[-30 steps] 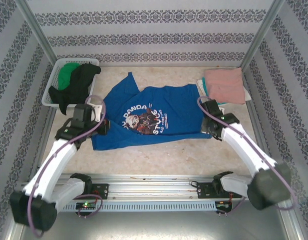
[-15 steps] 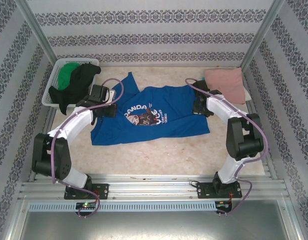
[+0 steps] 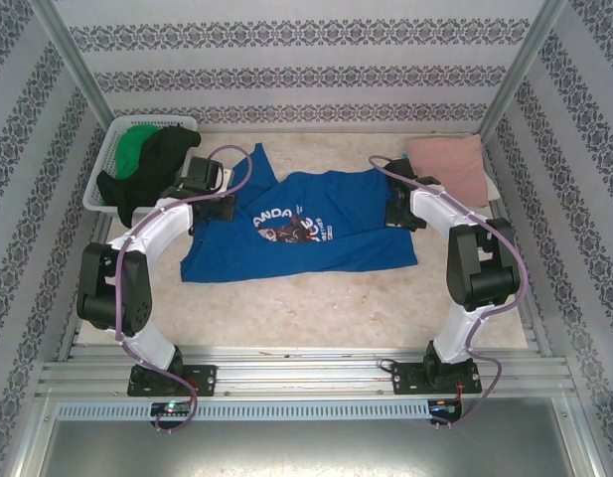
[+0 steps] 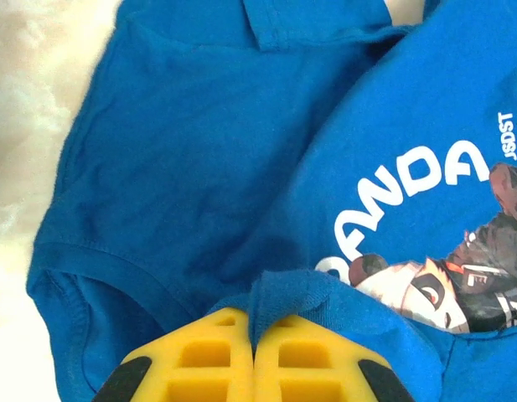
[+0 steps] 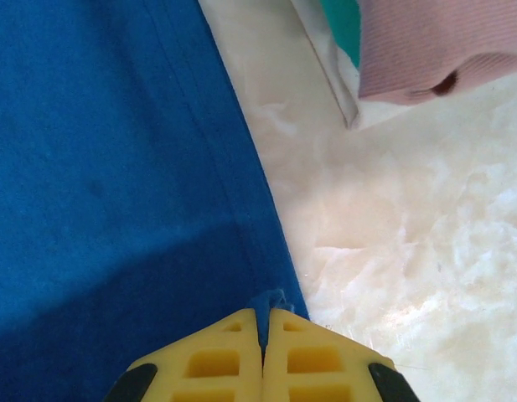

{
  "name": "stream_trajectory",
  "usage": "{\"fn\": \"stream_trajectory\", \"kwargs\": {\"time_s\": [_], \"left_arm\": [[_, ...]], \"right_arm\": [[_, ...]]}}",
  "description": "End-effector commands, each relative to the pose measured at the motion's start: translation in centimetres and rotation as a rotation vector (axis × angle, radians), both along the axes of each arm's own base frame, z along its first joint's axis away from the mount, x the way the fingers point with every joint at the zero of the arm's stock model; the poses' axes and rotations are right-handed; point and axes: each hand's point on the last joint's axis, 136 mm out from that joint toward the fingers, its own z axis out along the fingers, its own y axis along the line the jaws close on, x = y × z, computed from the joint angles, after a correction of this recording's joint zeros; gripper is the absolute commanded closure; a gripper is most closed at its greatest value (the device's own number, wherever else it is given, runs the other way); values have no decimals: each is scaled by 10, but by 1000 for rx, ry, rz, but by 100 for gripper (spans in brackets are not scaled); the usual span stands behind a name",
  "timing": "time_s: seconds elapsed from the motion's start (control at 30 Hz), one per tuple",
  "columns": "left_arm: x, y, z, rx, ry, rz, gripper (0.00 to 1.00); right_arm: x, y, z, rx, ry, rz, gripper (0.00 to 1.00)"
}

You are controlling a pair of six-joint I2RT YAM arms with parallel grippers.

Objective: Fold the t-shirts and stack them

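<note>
A royal-blue t-shirt [image 3: 306, 234] with a white-and-dark chest print lies spread on the marble table, its near part folded over toward the back. My left gripper [image 3: 222, 211] is shut on a pinch of its blue cloth [image 4: 283, 306] at the shirt's left side. My right gripper [image 3: 397, 214] is shut on the shirt's right hem [image 5: 266, 306]. A folded salmon-pink t-shirt [image 3: 447, 167] rests at the back right on other folded cloth. Black [image 3: 157, 169] and green [image 3: 135, 144] t-shirts sit heaped in the basket.
The white slatted basket [image 3: 102, 184] stands at the back left beside the left arm. Patterned walls and metal posts close in the table on three sides. Bare marble [image 3: 316, 308] lies between the shirt and the near rail.
Both grippers carried the blue shirt's near edge away from the arm bases toward the back, folding it over. In the last half second the left gripper moved a little farther back; the right hardly moved.
</note>
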Motion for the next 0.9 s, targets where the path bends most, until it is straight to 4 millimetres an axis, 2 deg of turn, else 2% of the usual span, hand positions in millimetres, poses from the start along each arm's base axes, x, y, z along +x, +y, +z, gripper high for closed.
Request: {"fn": "stream_trajectory", "kwargs": {"time_s": [0.0,0.13,0.2,0.23,0.27,0.33,0.43,0.5,0.57,0.63,0.7,0.8,0.87], "left_arm": [[20,10,11,-5,-62,43,100],[33,8,5,-19,-61,54,100],[36,6,-4,-25,-30,56,99],[38,6,-6,-23,-20,58,94],[40,8,-8,-19,-11,69,84],[41,9,-5,-12,0,77,79],[35,12,11,-7,-2,86,61],[20,15,19,-10,1,98,43],[0,17,22,-23,3,114,37],[-27,22,19,-44,-6,155,31],[-57,27,9,-72,-20,187,23],[-91,33,-12,-88,14,234,21],[-104,38,-26,-68,55,258,21]], "right_arm": [[13,-2,2,-4,-7,-3,98],[20,3,0,-1,-5,2,92],[20,5,3,1,-12,12,80],[19,6,5,-1,-13,15,79],[18,4,8,-9,-13,16,76],[13,2,17,-26,-14,13,67],[-4,7,32,-34,-41,22,52],[-21,22,33,-26,-63,50,35],[-39,37,24,11,-58,74,30],[-57,43,7,37,-15,66,29],[-72,39,-9,28,42,48,28],[-84,23,-26,-15,112,-7,28],[-88,19,-34,-4,139,-31,28]]}}
